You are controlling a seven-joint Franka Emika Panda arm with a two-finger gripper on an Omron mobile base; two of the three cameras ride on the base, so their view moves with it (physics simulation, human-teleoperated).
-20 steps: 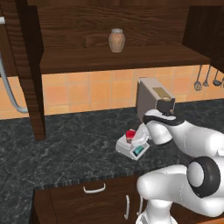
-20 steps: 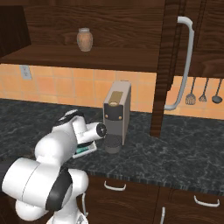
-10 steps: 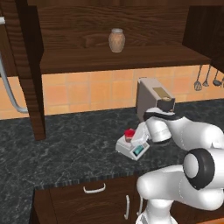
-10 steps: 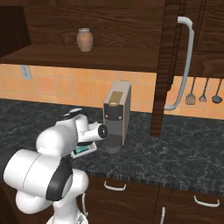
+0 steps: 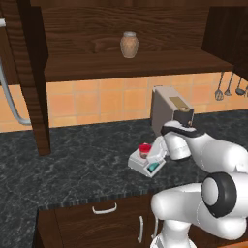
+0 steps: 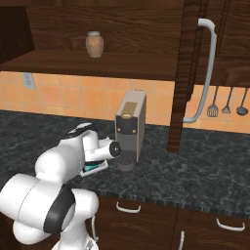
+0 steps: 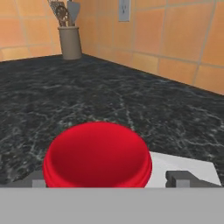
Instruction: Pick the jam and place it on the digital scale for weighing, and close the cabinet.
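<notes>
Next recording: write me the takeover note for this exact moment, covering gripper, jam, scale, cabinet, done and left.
Gripper: finger tips either side of the jam, apart from the lid; reads as open.
Jam: sits on the digital scale, on the counter in front of the coffee machine.
Cabinet: open, tan jar on its shelf, door handle swung out at right.
Done: jam on scale.
Left: back the hand away, close the cabinet.
</notes>
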